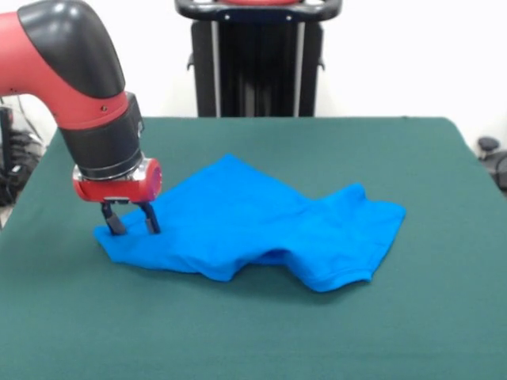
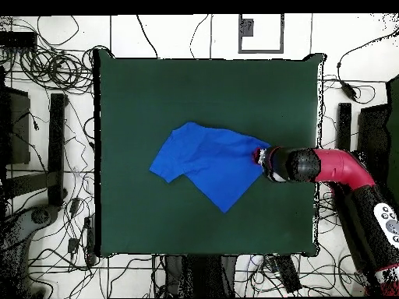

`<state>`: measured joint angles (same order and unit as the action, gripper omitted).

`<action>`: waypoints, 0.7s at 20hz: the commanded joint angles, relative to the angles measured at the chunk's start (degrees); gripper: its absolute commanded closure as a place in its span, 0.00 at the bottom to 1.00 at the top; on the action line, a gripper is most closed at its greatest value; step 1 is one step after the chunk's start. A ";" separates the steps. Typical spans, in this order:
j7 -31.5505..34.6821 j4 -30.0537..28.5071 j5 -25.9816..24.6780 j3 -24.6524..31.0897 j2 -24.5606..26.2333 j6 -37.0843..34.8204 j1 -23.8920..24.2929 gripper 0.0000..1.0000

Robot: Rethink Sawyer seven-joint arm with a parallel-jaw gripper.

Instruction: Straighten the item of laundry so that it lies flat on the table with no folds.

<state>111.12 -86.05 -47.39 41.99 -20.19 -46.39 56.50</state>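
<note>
Here, the robot's hand [image 1: 131,218] stands on one corner of the blue T-shirt [image 1: 253,229], its two dark fingers [image 1: 150,219] parted with a gap between them and their tips pressed down into the cloth; whether any fabric is pinched between them cannot be told. The red and black arm [image 1: 87,103] comes down to it from the front view's upper left. From that corner the shirt spreads away across the middle of the dark green worktop [image 1: 261,332], well clear of all four edges. It is crumpled rather than flat: a peak rises toward the far edge by the pedestal [image 1: 257,59], a fold tucks under along the near hem, and a sleeve-like lobe bunches at the end farthest from the hand. Seen from overhead, the hand [image 2: 261,156] sits at the shirt's [image 2: 206,160] corner nearest the worktop's [image 2: 156,93] right edge, with the cloth reaching out from it toward the centre.
</note>
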 commanded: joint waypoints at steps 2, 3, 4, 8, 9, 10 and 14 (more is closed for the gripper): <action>-20.35 3.34 -2.88 -2.70 2.19 -6.06 -1.35 0.00; -19.76 2.85 -2.98 -2.83 2.03 -5.69 -1.33 0.00; -19.11 2.30 -2.99 -2.91 1.86 -5.37 -1.37 0.00; -16.23 -0.25 -2.46 -3.14 0.79 -4.47 -1.47 0.00; -15.89 -0.65 -2.02 -3.07 0.40 -4.81 -1.42 0.00; -15.34 -1.16 -1.65 -3.03 -0.07 -5.06 -1.52 0.00; -11.59 -4.56 -0.28 -3.02 -3.26 -5.28 -2.51 0.00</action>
<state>111.12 -85.97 -47.60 41.75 -21.48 -46.76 56.45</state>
